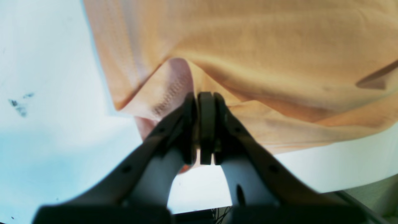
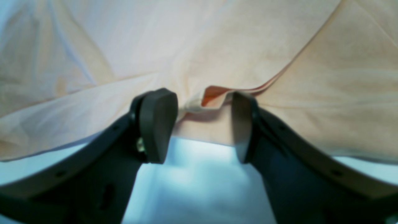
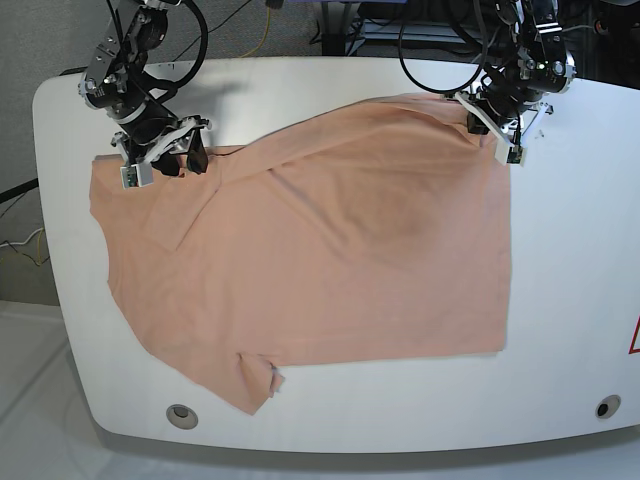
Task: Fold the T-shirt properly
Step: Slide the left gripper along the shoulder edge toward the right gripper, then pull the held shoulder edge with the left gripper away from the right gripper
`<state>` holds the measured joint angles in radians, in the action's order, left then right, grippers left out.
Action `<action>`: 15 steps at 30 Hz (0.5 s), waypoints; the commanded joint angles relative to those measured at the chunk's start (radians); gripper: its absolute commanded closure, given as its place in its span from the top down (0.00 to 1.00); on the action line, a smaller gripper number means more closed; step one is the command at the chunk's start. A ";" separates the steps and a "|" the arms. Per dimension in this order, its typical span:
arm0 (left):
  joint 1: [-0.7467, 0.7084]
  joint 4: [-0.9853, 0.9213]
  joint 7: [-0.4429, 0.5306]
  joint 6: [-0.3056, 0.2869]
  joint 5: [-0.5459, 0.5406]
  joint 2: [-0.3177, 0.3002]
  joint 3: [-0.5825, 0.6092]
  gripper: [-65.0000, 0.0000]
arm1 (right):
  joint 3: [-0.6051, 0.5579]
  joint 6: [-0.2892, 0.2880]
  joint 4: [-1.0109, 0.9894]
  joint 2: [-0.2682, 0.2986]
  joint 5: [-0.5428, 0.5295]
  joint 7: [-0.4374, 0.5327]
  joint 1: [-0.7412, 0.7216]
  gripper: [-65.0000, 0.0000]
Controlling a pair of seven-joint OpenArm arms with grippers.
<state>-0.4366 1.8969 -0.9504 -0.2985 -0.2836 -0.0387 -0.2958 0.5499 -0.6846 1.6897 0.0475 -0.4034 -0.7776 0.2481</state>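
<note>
The peach T-shirt [image 3: 320,260] lies spread across the white table [image 3: 570,300], its lower left corner crumpled. My left gripper [image 3: 497,132] is at the shirt's far right corner. In the left wrist view its fingers [image 1: 205,102] are shut together, and the T-shirt [image 1: 279,46] puckers up into the pinch. My right gripper [image 3: 165,160] is at the shirt's far left edge. It stands open [image 2: 200,107], one finger on each side of a folded hem of the T-shirt [image 2: 217,46], and the hem lies loose between the pads.
Two round holes [image 3: 181,414] [image 3: 606,407] sit near the table's front edge. Cables and equipment crowd the space behind the table's back edge. A dark smudge [image 1: 19,105] marks the table beside the shirt.
</note>
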 commanded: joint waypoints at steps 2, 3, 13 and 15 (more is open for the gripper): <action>0.028 0.016 0.018 -0.003 -0.009 -0.005 -0.004 0.02 | 0.003 -0.008 0.017 0.010 -0.021 0.027 -0.003 0.47; 0.029 0.016 0.018 -0.003 -0.009 -0.005 -0.004 0.02 | 0.003 -0.008 0.017 0.010 -0.021 0.027 -0.003 0.47; 0.068 0.016 0.018 -0.003 -0.009 -0.003 0.000 0.02 | 0.003 -0.008 0.017 0.009 -0.021 0.027 -0.003 0.47; 0.078 0.016 0.018 -0.003 -0.009 -0.003 0.000 0.02 | 0.003 -0.008 0.017 0.009 -0.021 0.027 -0.003 0.47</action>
<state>-0.3695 1.8961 -0.9497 -0.2989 -0.2848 -0.0387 -0.2935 0.5499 -0.6846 1.6897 0.0471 -0.4034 -0.7780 0.2504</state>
